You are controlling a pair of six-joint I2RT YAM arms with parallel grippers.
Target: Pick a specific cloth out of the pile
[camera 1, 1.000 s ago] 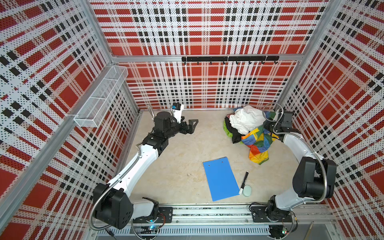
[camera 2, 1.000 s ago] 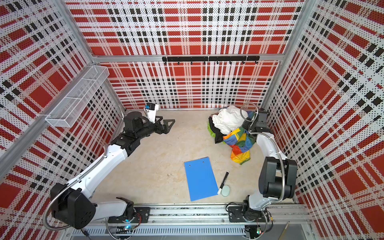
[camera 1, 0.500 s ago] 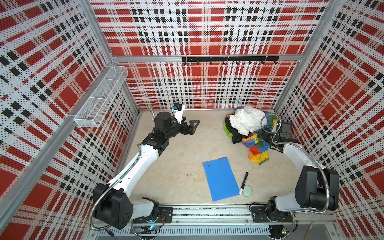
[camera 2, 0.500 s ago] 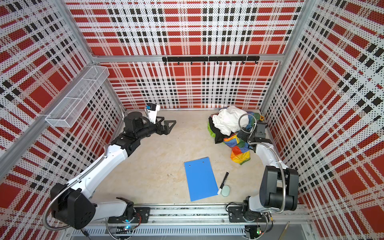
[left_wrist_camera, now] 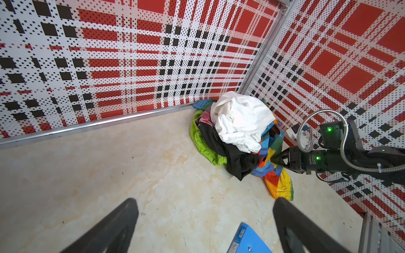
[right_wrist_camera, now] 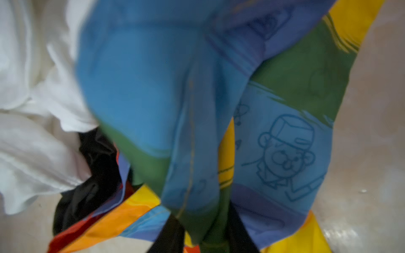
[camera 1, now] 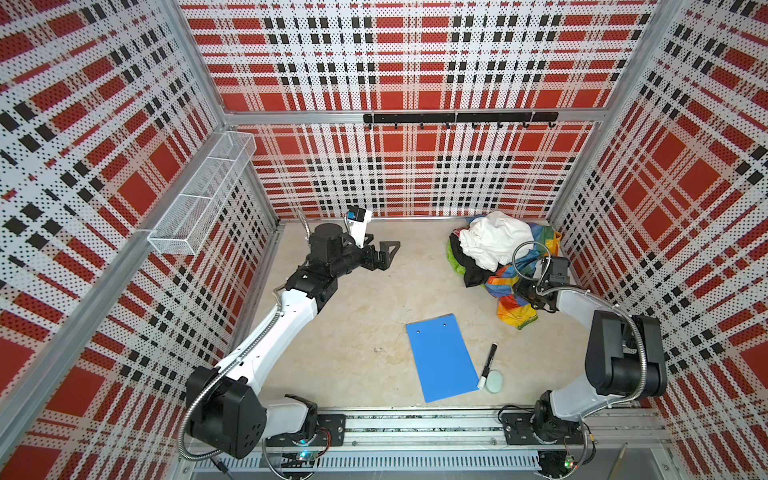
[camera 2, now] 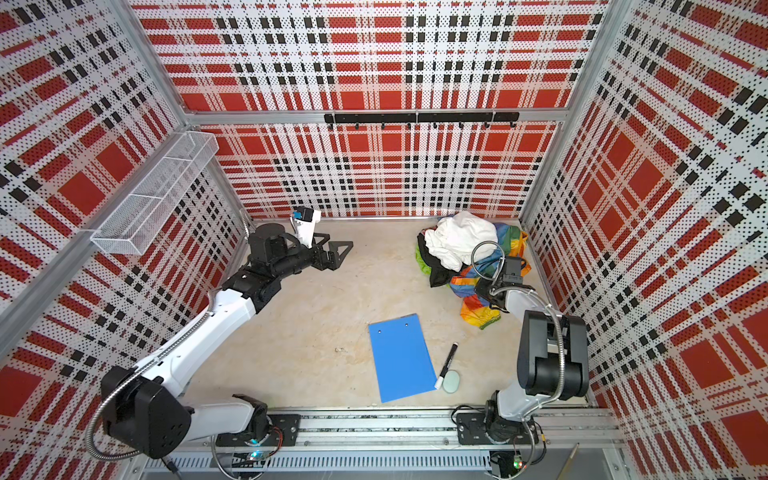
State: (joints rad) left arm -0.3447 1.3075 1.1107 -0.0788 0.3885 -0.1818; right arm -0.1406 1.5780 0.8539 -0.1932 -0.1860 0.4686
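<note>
At a top view's right, the right hand [camera 1: 518,289] is pinching the cloth [camera 1: 515,311] at the pile [camera 1: 471,268] edge, the left hand [camera 1: 384,253] is hanging wide open, empty, and pulling is perhaps dragging off the white cloth [camera 1: 494,243] overlying it.

I can read no words or numbers anywhere on my feeds. The blue clipboard [left_wrist_camera: 249,243] carries a small barcode sticker [left_wrist_camera: 239,232] near its edge, its print too small for me to make out. The cloth [right_wrist_camera: 282,153] bears outline drawings of a capped cartoon figure, with no legible lettering.
</note>
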